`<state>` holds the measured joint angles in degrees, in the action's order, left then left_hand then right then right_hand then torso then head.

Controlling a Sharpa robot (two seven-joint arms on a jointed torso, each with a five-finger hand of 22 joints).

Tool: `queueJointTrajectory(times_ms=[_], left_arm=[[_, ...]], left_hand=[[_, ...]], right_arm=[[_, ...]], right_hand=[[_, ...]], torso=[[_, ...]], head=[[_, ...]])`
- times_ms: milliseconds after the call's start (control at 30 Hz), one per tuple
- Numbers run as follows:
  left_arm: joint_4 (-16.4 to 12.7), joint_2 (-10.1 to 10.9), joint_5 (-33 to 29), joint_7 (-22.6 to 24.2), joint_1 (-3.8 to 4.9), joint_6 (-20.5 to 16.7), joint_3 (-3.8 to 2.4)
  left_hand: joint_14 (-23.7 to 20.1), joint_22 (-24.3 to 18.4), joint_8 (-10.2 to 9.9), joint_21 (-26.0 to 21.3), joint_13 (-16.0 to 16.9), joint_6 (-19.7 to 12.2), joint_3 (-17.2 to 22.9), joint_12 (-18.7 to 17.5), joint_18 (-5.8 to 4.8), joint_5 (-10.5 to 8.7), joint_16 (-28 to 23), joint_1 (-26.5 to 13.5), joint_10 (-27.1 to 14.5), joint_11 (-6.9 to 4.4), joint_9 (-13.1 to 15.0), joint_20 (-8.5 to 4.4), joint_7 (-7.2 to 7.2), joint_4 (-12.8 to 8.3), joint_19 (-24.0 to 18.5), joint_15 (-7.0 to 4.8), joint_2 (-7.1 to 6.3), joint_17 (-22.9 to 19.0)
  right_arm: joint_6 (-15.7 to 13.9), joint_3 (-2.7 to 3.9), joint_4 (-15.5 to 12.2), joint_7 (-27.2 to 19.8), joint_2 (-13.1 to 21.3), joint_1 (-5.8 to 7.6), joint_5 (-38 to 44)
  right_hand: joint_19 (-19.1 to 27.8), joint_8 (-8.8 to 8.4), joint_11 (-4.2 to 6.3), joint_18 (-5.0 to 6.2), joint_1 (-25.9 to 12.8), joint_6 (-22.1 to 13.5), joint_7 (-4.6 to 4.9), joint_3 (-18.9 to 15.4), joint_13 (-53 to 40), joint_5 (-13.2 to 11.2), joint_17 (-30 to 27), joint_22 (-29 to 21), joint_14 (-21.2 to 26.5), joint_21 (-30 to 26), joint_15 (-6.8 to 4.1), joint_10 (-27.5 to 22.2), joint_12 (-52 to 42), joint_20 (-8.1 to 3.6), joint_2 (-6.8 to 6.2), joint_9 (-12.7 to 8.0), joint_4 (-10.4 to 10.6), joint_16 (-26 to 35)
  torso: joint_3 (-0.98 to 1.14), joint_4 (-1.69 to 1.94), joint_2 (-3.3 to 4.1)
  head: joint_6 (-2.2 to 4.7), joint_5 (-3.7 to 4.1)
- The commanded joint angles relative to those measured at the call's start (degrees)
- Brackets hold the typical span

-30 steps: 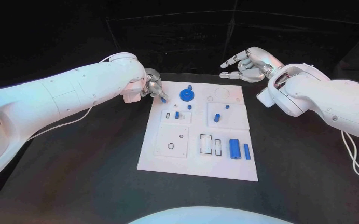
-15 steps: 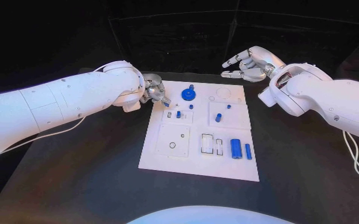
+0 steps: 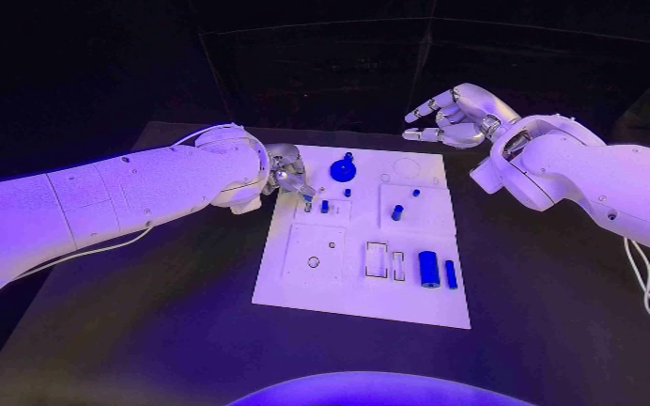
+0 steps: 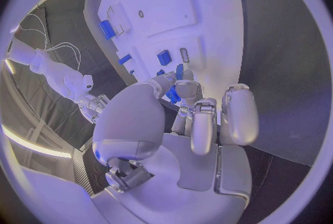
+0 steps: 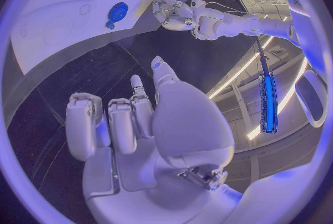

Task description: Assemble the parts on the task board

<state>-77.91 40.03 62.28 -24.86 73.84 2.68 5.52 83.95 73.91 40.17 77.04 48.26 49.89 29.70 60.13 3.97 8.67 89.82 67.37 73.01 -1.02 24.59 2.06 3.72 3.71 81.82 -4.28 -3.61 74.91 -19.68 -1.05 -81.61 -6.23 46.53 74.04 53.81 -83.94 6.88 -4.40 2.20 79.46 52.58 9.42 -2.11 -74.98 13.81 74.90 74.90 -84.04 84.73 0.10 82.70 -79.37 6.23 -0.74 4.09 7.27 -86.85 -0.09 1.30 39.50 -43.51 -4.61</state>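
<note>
Left hand [image 3: 286, 172] pinches a small blue part [image 4: 173, 93] over the task board [image 3: 349, 284]'s far-left corner; light, rigid, likely slippery, best pinched mid-body. Right hand [image 3: 454, 115] hovers beyond the far-right corner, fingers apart, holding nothing.

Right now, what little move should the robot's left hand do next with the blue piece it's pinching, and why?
Probably lower it a little. The left hand pinches a small blue part just above the task board, near its far left slots, so easing down could seat it. The right hand hovers off the board, holding nothing.
</note>
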Motion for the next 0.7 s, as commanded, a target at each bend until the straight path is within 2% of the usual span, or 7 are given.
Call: queueJointTrajectory(times_ms=[33, 200, 700], left_arm=[[-0.36, 0.03, 1.30, -0.84, -0.05, 0.54, 0.40], [-0.48, 0.07, 1.53, -1.57, -0.10, 1.55, 1.00], [-0.99, -0.07, 1.69, -2.46, -0.12, 5.84, 1.71]], left_hand=[[6.05, 0.06, 0.14, 0.19, 0.08, 0.20, 7.73, 0.19, -0.08, 0.22, 0.18, 0.11, 0.50, 0.00, 0.03, 0.03, -0.39, -7.22, 0.42, -0.02, 0.22, 15.09], [6.05, 0.04, 0.21, 0.17, -0.01, 0.20, 7.90, 0.13, -0.08, 0.34, 0.18, 0.03, 0.50, -0.02, 0.05, 0.02, -0.40, -7.23, 0.42, -0.04, 0.15, 15.09], [6.05, -0.02, 0.27, 0.11, -0.02, 0.20, 8.05, 0.14, -0.06, 0.45, 0.18, -0.05, 0.54, -0.03, 0.07, 0.01, -0.41, -7.25, 0.39, -0.04, 0.06, 15.09]], right_arm=[[0.53, 0.04, -0.01, -0.59, -0.06, 0.10, -0.22], [0.64, 0.04, -0.04, -0.63, -0.06, 0.10, -0.22], [0.87, 0.04, 0.01, -0.66, 0.04, 0.10, -0.75]], right_hand=[[-0.58, 0.17, 0.14, 0.34, -0.02, -0.23, -0.10, -0.30, -5.89, 0.27, 8.84, 3.08, -4.47, -0.37, -0.29, -0.08, 0.00, -0.39, 0.40, -0.07, -0.14, 0.23], [-0.60, 0.17, 0.14, 0.33, -0.03, -0.24, -0.10, -0.31, -5.87, 0.27, 8.80, 3.12, -4.46, -0.35, -0.29, -0.09, 0.02, -0.39, 0.40, -0.07, -0.13, 0.25], [-0.60, 0.17, 0.14, 0.33, -0.03, -0.24, -0.10, -0.31, -5.87, 0.27, 8.80, 3.12, -4.46, -0.35, -0.29, -0.09, 0.02, -0.39, 0.40, -0.07, -0.13, 0.25]], torso=[[0.01, 0.02, 0.06], [0.06, -0.09, 0.09], [0.02, -0.03, 0.03]], head=[[-0.10, -0.04], [-0.17, -0.15], [-0.38, -0.09]])
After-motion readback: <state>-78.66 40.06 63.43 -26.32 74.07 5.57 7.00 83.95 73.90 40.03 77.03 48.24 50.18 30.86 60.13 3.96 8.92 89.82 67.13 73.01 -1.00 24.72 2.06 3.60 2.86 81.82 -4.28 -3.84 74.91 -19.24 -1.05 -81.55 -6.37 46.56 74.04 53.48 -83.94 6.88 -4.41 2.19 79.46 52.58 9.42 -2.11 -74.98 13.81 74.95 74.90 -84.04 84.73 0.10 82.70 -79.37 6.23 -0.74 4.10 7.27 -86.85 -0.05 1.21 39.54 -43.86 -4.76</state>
